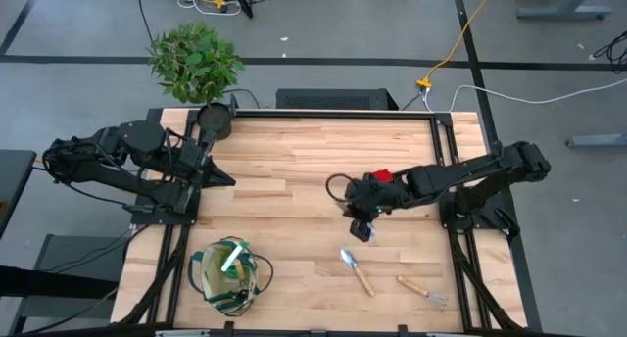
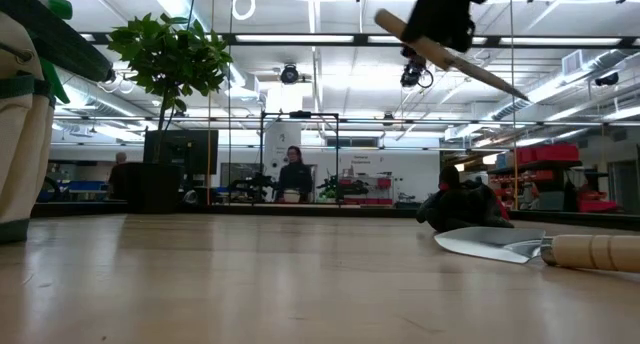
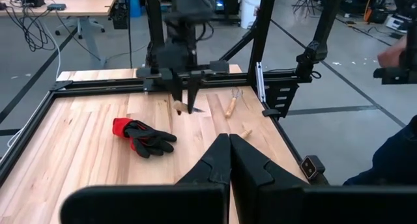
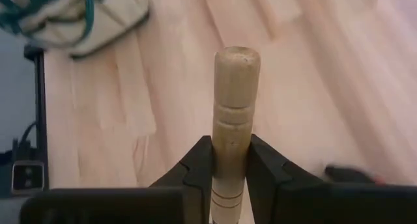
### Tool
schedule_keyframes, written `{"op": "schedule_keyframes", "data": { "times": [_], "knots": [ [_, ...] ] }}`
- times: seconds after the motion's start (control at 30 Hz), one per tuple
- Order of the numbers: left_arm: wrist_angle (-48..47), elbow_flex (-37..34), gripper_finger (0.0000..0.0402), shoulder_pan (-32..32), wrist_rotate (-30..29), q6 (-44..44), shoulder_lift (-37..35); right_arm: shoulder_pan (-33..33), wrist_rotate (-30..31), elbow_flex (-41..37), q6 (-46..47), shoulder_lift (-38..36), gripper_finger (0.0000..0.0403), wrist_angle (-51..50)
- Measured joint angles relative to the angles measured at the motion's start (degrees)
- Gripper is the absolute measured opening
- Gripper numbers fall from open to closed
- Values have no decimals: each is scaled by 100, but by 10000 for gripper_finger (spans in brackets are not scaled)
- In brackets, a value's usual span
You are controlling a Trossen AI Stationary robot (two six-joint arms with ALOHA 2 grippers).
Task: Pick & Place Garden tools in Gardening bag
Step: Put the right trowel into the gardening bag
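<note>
right hand [image 4: 229,160] | pinching wooden tool handle [image 4: 233,100] between its 2 fingers | raised above table [image 1: 294,180] | left hand [image 3: 229,160] pressed together

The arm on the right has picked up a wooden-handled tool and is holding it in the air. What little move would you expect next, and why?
Probably a carry toward the left gripper, to hand the tool over. The right gripper is shut on a wooden-handled tool, lifted clear of the table, and the bag sits off toward the left arm's side, not below it. The left gripper waits shut.

Grey floor [image 1: 323,33] with cables surrounds the wooden table [image 1: 323,151]; ceiling strip lights [image 2: 300,39] glow overhead.
</note>
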Motion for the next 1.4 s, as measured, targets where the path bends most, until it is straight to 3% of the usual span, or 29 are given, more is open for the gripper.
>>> {"op": "schedule_keyframes", "data": {
  "times": [0.33,0.6,1.4],
  "knots": [
    [346,0,3,1,-491,120,15,-330,425,736,-798,-1,58,62],
    [519,2,3,1,-505,155,90,-500,424,1044,-1238,-1,57,621],
    [1253,-2,3,1,-716,216,521,-624,422,1179,-2308,-1,56,3511]
  ]
}}
